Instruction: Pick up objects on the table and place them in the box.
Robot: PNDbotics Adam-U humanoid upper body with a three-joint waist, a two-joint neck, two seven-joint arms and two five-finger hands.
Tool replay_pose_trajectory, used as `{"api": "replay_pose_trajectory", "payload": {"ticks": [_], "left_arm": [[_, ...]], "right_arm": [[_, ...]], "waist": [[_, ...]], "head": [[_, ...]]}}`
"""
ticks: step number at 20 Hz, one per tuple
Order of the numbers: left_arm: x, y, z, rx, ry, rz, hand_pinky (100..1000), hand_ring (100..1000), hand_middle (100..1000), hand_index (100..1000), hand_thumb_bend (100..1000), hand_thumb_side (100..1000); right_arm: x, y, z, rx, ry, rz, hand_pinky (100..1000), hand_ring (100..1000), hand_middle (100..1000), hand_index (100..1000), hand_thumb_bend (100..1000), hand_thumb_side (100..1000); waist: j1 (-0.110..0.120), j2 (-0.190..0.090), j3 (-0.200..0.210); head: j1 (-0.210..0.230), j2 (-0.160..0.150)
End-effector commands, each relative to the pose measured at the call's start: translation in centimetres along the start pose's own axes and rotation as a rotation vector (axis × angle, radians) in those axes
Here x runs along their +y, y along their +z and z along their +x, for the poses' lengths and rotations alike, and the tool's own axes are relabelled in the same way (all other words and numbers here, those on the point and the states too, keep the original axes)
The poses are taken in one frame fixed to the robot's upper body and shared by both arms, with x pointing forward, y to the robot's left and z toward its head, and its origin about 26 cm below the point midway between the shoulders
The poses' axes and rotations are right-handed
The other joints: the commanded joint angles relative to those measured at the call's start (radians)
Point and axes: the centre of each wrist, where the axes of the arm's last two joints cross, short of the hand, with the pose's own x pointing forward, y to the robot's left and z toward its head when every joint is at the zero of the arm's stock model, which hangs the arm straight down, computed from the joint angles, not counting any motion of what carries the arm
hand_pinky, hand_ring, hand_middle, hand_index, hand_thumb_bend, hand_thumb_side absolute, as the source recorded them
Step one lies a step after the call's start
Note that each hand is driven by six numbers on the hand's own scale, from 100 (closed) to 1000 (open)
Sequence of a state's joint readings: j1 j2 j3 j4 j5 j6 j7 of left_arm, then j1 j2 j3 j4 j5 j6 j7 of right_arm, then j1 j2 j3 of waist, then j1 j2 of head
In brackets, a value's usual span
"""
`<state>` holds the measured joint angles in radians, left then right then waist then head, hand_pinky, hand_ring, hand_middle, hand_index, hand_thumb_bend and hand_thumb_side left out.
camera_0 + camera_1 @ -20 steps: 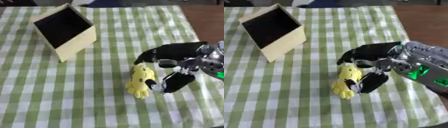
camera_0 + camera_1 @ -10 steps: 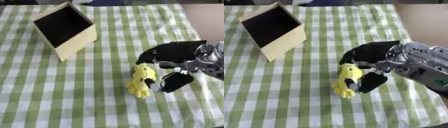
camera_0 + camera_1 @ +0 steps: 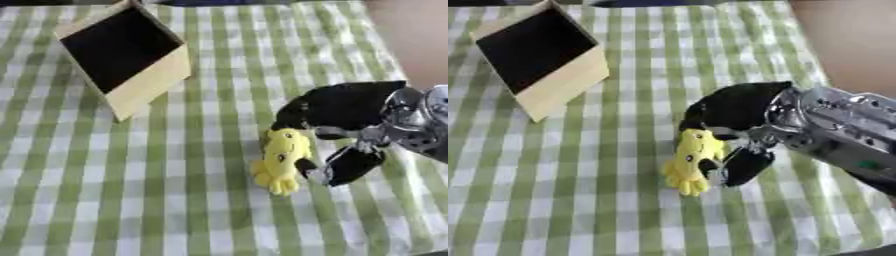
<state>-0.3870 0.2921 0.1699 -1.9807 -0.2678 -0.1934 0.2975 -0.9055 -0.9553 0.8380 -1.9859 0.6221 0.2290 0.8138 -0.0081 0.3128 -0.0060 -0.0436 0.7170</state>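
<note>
A small yellow toy figure (image 3: 280, 161) lies on the green and white checked cloth, right of centre. My right hand (image 3: 343, 114) comes in from the right and curls around it: black fingers arch over the toy's top while the thumb (image 3: 348, 165) presses at its right side. The toy still touches the cloth. A cream box (image 3: 131, 60) with a dark open mouth stands tilted at the far left, well away from the hand. My left hand shows in neither view.
The checked tablecloth (image 3: 175, 200) covers the whole table. A brown floor strip (image 3: 850, 45) shows past the table's right edge. No other loose objects are visible.
The right hand has lowered slightly around the yellow toy; the toy stays in about the same spot on the cloth. The picture has shifted a little.
</note>
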Motion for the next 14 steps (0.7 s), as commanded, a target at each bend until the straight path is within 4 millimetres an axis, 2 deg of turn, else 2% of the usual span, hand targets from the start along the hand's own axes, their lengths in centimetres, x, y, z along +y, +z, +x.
{"api": "replay_pose_trajectory", "payload": {"ticks": [1, 14], "left_arm": [[0.43, -0.75, 0.60, -0.036, 0.000, 0.004, 459, 536, 623, 841, 100, 805], [0.47, -0.65, 0.55, -0.026, 0.008, 0.009, 459, 534, 620, 839, 100, 809]], "right_arm": [[-0.45, 0.59, -0.12, 0.021, -0.025, -0.010, 970, 958, 931, 1000, 100, 342], [-0.42, 0.04, 0.48, 0.073, -0.155, -0.037, 954, 944, 921, 1000, 100, 300]], "waist": [[0.003, -0.014, 0.002], [0.009, -0.001, 0.003]], "head": [[-0.004, -0.009], [-0.010, -0.022]]}}
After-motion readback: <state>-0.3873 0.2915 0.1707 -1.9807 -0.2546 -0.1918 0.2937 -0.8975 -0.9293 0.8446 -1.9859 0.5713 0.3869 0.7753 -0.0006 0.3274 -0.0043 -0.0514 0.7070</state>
